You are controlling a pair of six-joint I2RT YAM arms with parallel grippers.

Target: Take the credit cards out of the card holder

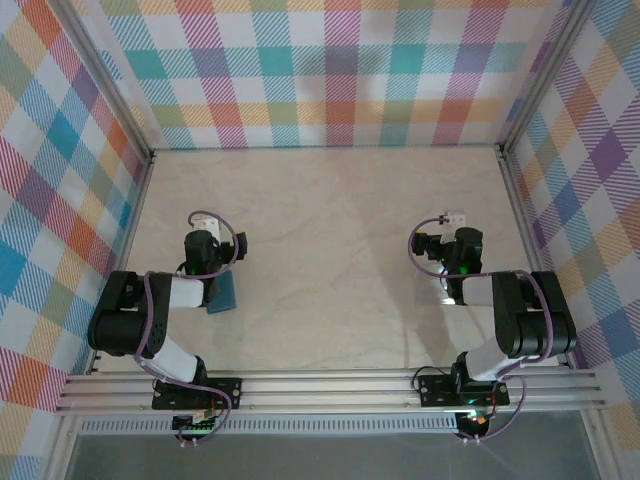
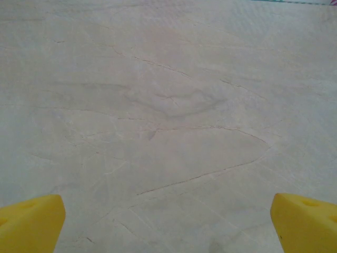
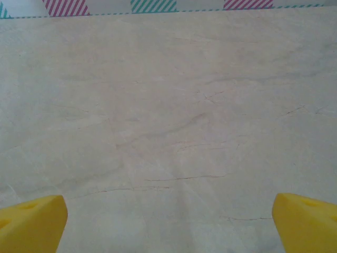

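a: left hand (image 2: 168, 224) state?
b: yellow fingers (image 2: 31, 221) spread wide, nothing between them; pale marbled worktop (image 2: 168, 105) beneath.
a: right hand (image 3: 168, 224)?
b: likewise spread wide, gripping nothing, above the worktop.
a: card holder (image 1: 222, 293) location?
b: flat on the worktop, partly under the left arm (image 1: 170, 292), nearer the base than the left hand.

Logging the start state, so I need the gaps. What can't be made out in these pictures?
1. Card holder: top view, partly under the left arm; open or closed, cannot tell.
2. Credit cards: whether any sit inside, too small to tell.
3. Left gripper and right gripper: wrist views, fingers cut off by the bottom edge.
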